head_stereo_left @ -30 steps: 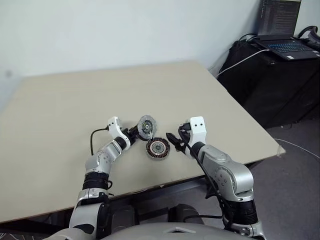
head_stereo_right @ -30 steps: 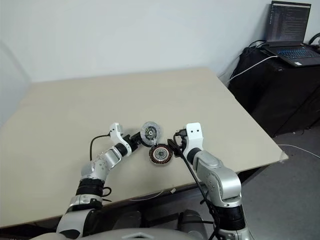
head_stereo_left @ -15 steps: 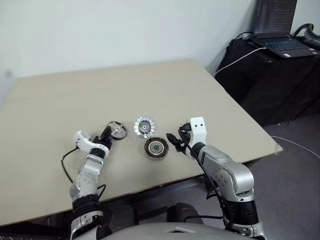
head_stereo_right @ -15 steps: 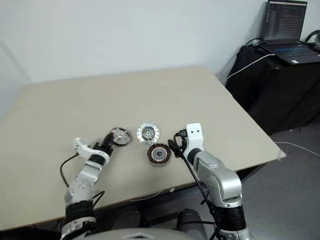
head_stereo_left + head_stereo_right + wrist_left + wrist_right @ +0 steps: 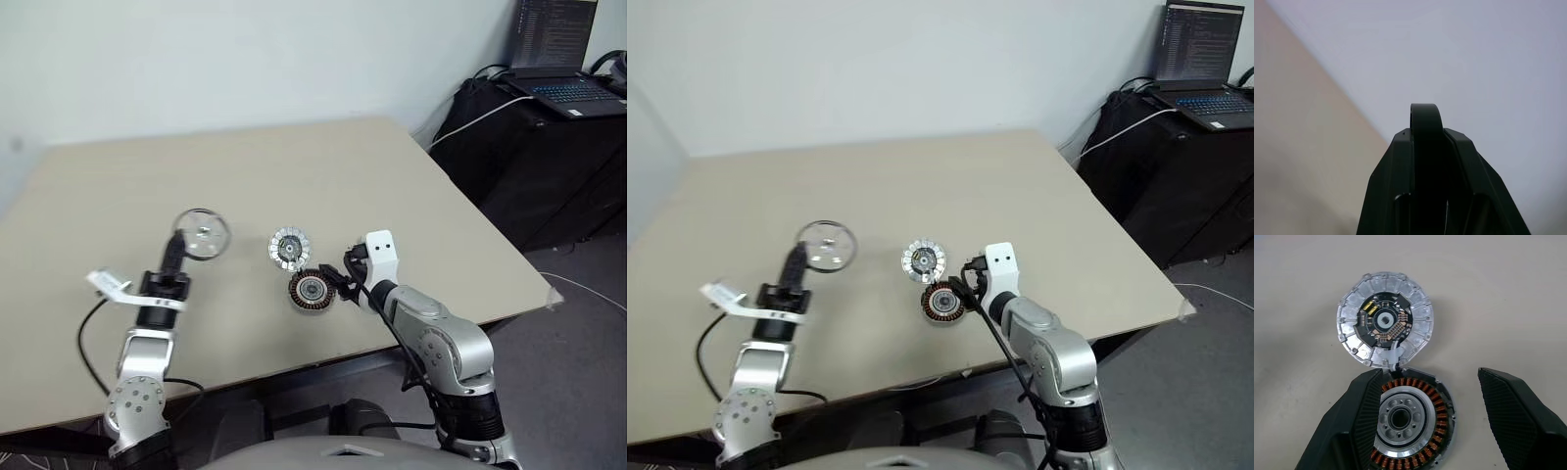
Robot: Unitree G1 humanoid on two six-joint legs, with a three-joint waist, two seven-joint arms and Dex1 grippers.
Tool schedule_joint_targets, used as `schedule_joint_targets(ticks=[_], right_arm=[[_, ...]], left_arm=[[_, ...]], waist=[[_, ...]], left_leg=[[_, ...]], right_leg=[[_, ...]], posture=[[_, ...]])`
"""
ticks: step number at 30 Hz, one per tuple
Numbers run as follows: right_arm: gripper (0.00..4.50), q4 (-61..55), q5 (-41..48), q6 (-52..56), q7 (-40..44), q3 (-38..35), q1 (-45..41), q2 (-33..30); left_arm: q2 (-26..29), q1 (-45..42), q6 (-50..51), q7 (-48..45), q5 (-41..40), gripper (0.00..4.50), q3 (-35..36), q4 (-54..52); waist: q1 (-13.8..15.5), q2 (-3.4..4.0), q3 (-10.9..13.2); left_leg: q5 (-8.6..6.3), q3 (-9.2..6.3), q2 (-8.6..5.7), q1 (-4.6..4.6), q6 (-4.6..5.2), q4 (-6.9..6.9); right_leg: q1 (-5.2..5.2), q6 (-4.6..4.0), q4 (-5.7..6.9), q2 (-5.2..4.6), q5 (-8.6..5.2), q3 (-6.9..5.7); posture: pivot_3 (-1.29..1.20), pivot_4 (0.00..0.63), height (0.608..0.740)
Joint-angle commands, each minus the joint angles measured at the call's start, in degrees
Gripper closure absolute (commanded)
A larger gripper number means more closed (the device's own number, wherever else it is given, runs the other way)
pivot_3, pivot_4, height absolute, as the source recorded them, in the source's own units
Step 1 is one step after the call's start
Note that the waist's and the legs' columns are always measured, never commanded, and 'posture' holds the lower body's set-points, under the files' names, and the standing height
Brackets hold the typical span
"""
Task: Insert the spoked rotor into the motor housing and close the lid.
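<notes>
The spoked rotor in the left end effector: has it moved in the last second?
Yes. The spoked rotor, held by the left end effector, has been carried away from the motor housing toward the robot's left and lifted off the table.

One right finger (image 5: 1359, 431) covers part of the housing (image 5: 1410, 423), whose lower rim seems cut off.

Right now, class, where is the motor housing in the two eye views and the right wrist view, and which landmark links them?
Left eye view: motor housing on the table, at the right gripper.
Right eye view: same spot, just below centre.
Right wrist view: by the fingers, one overlapping its rim.
Shared landmark: the lid, pale segments up, right beside the housing.
</notes>
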Motion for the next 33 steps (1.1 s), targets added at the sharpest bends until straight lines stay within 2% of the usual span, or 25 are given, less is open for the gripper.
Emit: schedule_joint_targets(ticks=[1, 9, 15, 28, 33], right_arm=[[1.19, -1.71, -0.18, -2.99, -0.99, -1.59, -0.93, 0.57], [1.19, -2.36, -2.06, -5.16, -3.43, -5.06, 0.76, -1.15], [1.19, -4.47, -6.2, -10.36, -0.33, -1.65, 5.87, -8.53], [1.19, -11.1, -7.51, -19.71, 11.6, 7.87, 13.9, -18.84], [1.19, -11.4, -7.52, -21.85, 13.84, 9.2, 14.98, -20.36]], left_arm=[[-1.66, 0.27, 3.68, 0.14, -0.72, 3.67, -7.1, -1.64], [-2.19, -2.47, 6.18, 5.09, 3.47, 3.67, -14.29, 6.39], [-2.97, -4.15, 6.81, 5.92, 5.39, 3.67, -16.14, 12.72], [-4.93, -7.96, 6.49, 5.26, 6.83, 3.67, -17.6, 20.14], [-5.62, -9.67, 6.21, 4.4, 7.39, 3.67, -18.07, 22.96]], waist=[[-0.07, 0.02, 0.03], [-0.24, 0.19, 0.12], [-0.05, 0.23, 0.14], [0.05, 0.22, 0.19], [0.17, 0.17, 0.2]], left_leg=[[0.0, 0.0, 0.01, 0.0, 0.0, 0.0], [0.0, 0.0, 0.03, 0.0, -0.01, -0.02], [0.0, 0.01, -0.02, -0.03, 0.0, -0.02], [-0.01, -0.03, 0.0, 0.01, -0.01, -0.01], [-0.01, -0.05, 0.0, 0.03, -0.01, 0.01]], right_leg=[[-0.01, 0.0, 0.0, 0.03, 0.0, 0.0], [-0.03, 0.0, 0.01, 0.09, 0.0, 0.01], [-0.04, 0.0, 0.0, 0.04, 0.0, 0.03], [-0.02, -0.01, -0.02, 0.01, -0.02, 0.0], [0.01, -0.01, -0.01, 0.02, -0.02, -0.03]], posture=[[0.0, 0.0, 0.74], [0.0, 0.0, 0.74], [0.0, 0.0, 0.74], [0.0, 0.0, 0.74], [0.0, 0.0, 0.74]])
